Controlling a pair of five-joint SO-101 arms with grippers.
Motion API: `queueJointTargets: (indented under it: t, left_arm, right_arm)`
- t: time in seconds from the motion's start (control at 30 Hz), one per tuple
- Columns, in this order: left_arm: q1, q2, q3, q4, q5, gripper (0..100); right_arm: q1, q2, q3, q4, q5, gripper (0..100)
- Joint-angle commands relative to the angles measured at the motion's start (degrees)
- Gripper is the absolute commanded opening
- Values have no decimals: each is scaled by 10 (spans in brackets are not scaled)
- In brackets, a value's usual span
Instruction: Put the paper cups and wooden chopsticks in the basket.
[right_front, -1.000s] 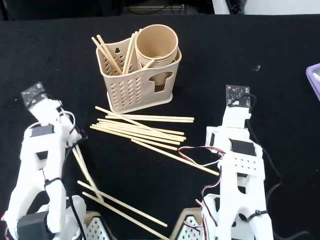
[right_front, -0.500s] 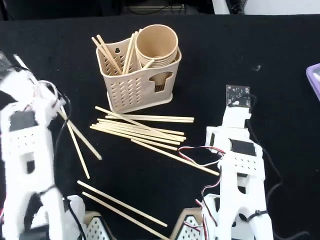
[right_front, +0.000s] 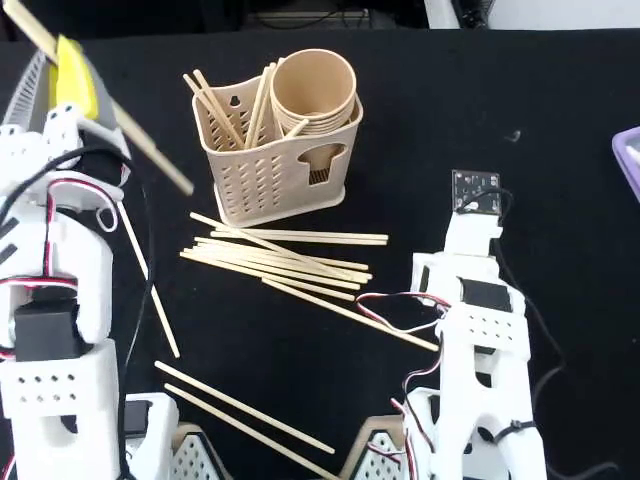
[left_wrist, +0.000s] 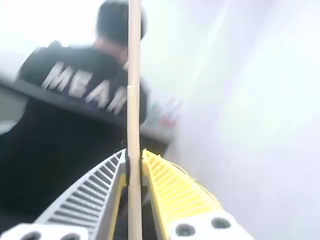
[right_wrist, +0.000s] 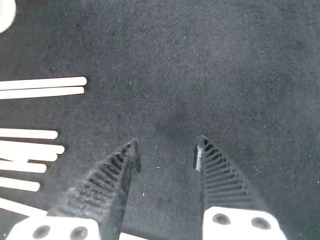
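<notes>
Black table (right_front: 500, 80), one basket (right_front: 275, 175), one held chopstick (left_wrist: 134, 75)

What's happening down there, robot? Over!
Left gripper raised, jaws shut on one wooden chopstick. Right gripper low, jaws open over black table. Paper cups in basket; many chopsticks loose on table. Nothing blocking the basket.

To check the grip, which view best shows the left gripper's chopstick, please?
The left wrist view: the chopstick sits clamped in the left gripper. The high view shows it aloft near the basket; the right wrist view shows other chopsticks.
</notes>
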Motion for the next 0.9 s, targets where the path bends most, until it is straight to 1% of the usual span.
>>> queueJointTargets:
  t: [0.0,0.07,0.13,0.3,0.43,0.63,0.87]
  left_arm:
    - [43,14,-36,-133,-6,29]
    - [58,44,-50,-167,-7,29]
    - [74,83,-70,-181,-11,29]
    - [120,191,-143,-183,-110,29]
    - [151,257,-179,-185,-149,29]
    - [166,302,-183,-183,-150,29]
    - [162,306,-103,-185,-153,28]
  right_arm:
    - [-9,-20,-1,-9,2,181]
    - [-9,-20,-1,-9,2,181]
    - [-9,-20,-1,-9,2,181]
    - [-9,-20,-1,-8,2,182]
    - [-9,-20,-1,-8,2,182]
    - [-9,-20,-1,-8,2,182]
    - [-9,-20,-1,-8,2,182]
